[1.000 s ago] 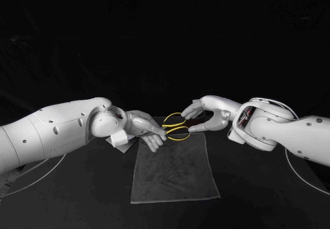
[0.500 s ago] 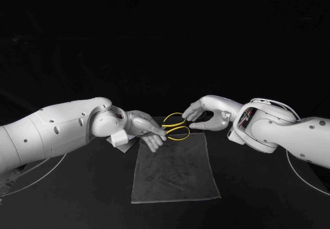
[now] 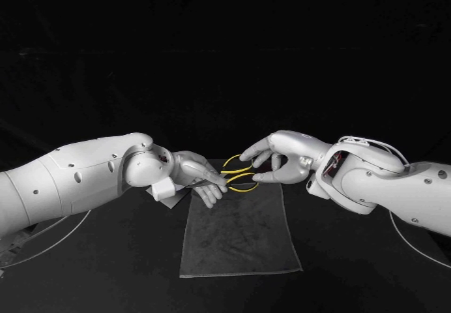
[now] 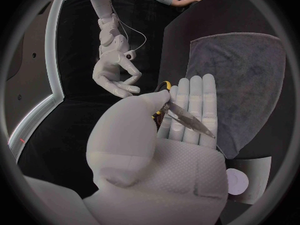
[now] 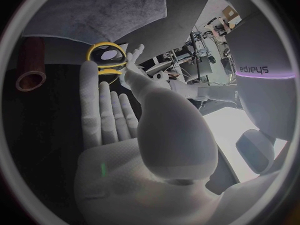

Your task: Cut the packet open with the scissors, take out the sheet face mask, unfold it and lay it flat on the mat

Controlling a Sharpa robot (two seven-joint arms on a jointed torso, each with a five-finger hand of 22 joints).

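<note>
My left hand (image 3: 199, 175) holds the scissors (image 3: 240, 177) by the blades, its thumb pressing the steel blades (image 4: 182, 117) against its fingers. The yellow loop handles (image 5: 103, 55) point toward my right hand (image 3: 274, 160). That hand holds nothing, with its fingers spread and its fingertips (image 3: 248, 156) at the upper loop; I cannot tell whether they touch it. The grey mat (image 3: 240, 231) lies flat on the table below both hands. A white packet (image 3: 169, 191) lies beside the mat's far left corner, under my left wrist, and appears again as a white packet (image 4: 242, 180) with a round mark.
A brown tube (image 5: 31, 67) lies on the table beyond the mat's far edge, near my right hand. A pale curved cable hangs from each arm.
My right hand has moved left and a little up, closing on the yellow handles. My left hand and the scissors have stayed in place.
</note>
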